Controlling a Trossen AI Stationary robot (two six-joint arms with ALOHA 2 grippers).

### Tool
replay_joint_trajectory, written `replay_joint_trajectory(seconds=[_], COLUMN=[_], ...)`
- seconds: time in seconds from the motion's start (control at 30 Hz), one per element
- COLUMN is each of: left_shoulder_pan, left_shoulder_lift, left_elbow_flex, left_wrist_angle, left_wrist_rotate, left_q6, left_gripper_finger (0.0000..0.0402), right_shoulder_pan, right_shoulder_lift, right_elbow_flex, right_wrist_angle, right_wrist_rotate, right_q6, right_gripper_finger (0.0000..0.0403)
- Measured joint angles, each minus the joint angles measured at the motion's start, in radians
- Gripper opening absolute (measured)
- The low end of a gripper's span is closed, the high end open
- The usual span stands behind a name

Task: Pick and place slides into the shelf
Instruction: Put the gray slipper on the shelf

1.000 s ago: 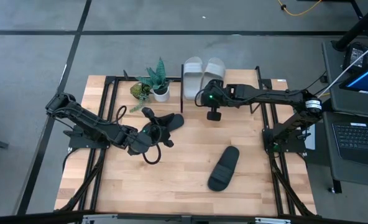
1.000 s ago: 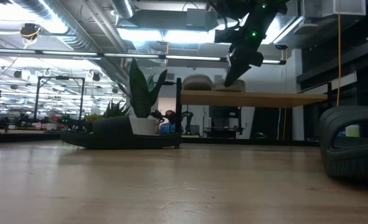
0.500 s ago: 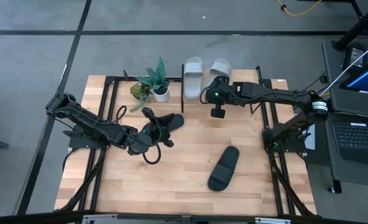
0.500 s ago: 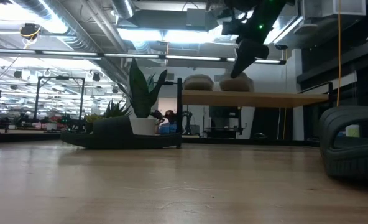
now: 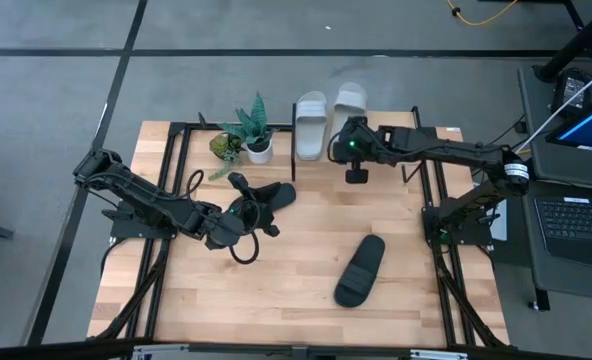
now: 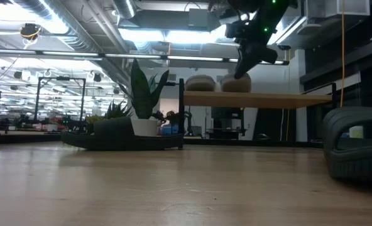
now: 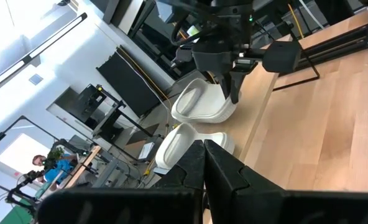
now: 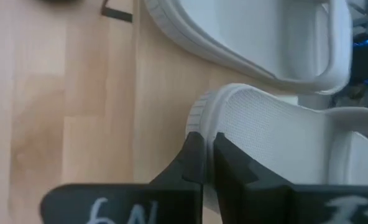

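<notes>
2 pale slides sit side by side on the shelf (image 5: 376,128) at the far edge of the table (image 5: 306,300), both with their long axes running front to back. The left pale slide (image 5: 310,125) lies square; the right pale slide (image 5: 350,100) sits further back, poking past the shelf's rear edge. The right gripper (image 5: 356,176) hangs just in front of that one, fingers pinched narrow, gripping its heel edge.

From table height, the 2 pale slides (image 6: 200,83) (image 6: 236,82) show as rounded humps on the light top board, a detail the overhead camera flattens out. The right wrist camera puts the closed fingertips (image 8: 202,155) right at the ribbed edge of the nearer slide (image 8: 277,130).

1 black slide (image 5: 360,270) lies loose on the table, long axis slanting toward the far right. The other black slide (image 5: 272,197) sits at the left gripper (image 5: 244,214), whose fingers are pressed together; whether they pinch it, I cannot tell.

A potted plant (image 5: 252,130) stands left of the shelf. The wooden table rests on grey floor, and ceiling lights glow in the open workshop behind.
</notes>
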Motion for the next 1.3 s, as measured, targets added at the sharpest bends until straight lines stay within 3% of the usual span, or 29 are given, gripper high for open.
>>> replay_joint_trajectory(seconds=[0.33,0.67,1.17,1.3], left_shoulder_pan=[0.000,0.000,0.000,0.000], left_shoulder_lift=[0.000,0.000,0.000,0.000], left_elbow_flex=[0.000,0.000,0.000,0.000], left_wrist_angle=[0.000,0.000,0.000,0.000], left_wrist_rotate=[0.000,0.000,0.000,0.000], left_q6=[0.000,0.000,0.001,0.001], left_gripper_finger=[0.0002,0.0002,0.0002,0.0002], right_shoulder_pan=[-0.051,-0.051,-0.050,-0.050], right_shoulder_lift=[0.000,0.000,0.000,0.000], right_elbow_flex=[0.000,0.000,0.000,0.002], right_wrist_angle=[0.016,0.015,0.017,0.048], right_wrist_rotate=[-0.163,-0.220,-0.224,-0.180], right_q6=[-0.075,-0.125,-0.113,-0.078], right_gripper_finger=[0.0018,0.0018,0.0018,0.0018])
